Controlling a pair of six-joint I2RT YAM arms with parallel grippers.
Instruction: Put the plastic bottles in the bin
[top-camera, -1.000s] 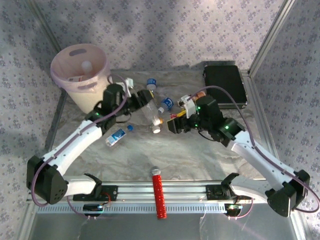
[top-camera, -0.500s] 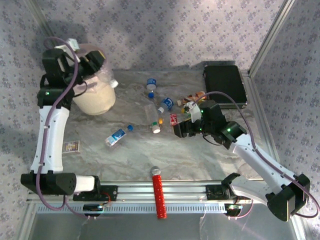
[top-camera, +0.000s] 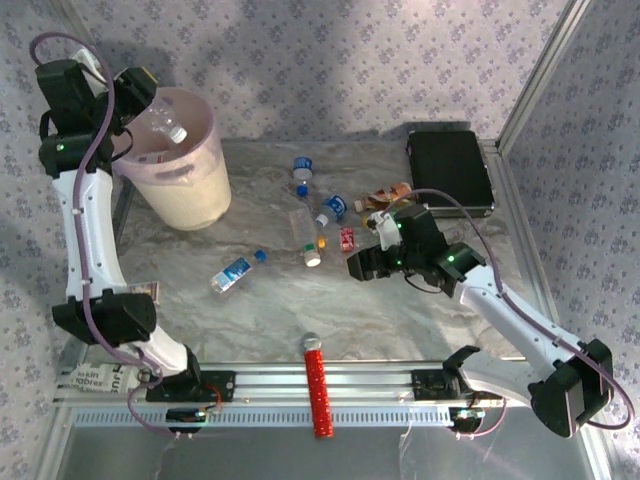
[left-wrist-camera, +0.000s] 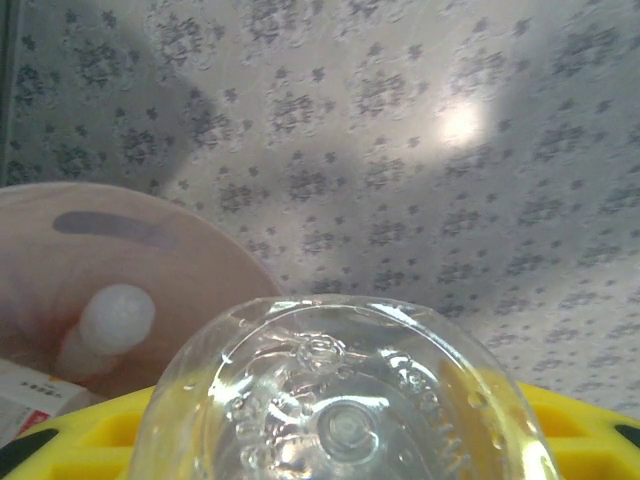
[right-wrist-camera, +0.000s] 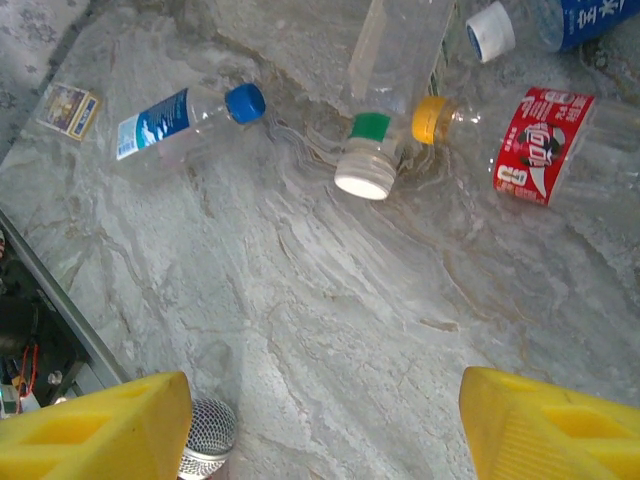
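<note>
The bottle (left-wrist-camera: 340, 405) in my left gripper (top-camera: 138, 93) is clear. In the left wrist view its round base sits between my yellow fingers (left-wrist-camera: 70, 432), one on each side. So this gripper is closed around the bottle body, only as wide as the bottle allows. I hold it above the bin (top-camera: 190, 195), which stands at 10 o'clock on the table (top-camera: 300, 310). Inside the bin I see a white cap (left-wrist-camera: 115, 315) that belongs to another bottle.

I judge this is the drop step: the bottle is over the mouth of the bin but not yet let go. The next move, I think, asks only that I open these fingers while the bottle is well inside the rim, so that it does not hit the edge and roll out.

The other bottles (top-camera: 305, 235) lie near the table centre, from 9 to 12 o'clock of my right gripper (top-camera: 361, 266). Its fingers (right-wrist-camera: 95, 430) stand wide apart with nothing between them, well above bare table. The red-label bottle (right-wrist-camera: 548, 145) seems the nearest to it. To take it I would move toward 12 o'clock and set the fingers across the body, not along it.

The black case (top-camera: 450, 168) at 2 o'clock and the red cylinder (top-camera: 316, 385) at 6 o'clock are not for the bin.
</note>
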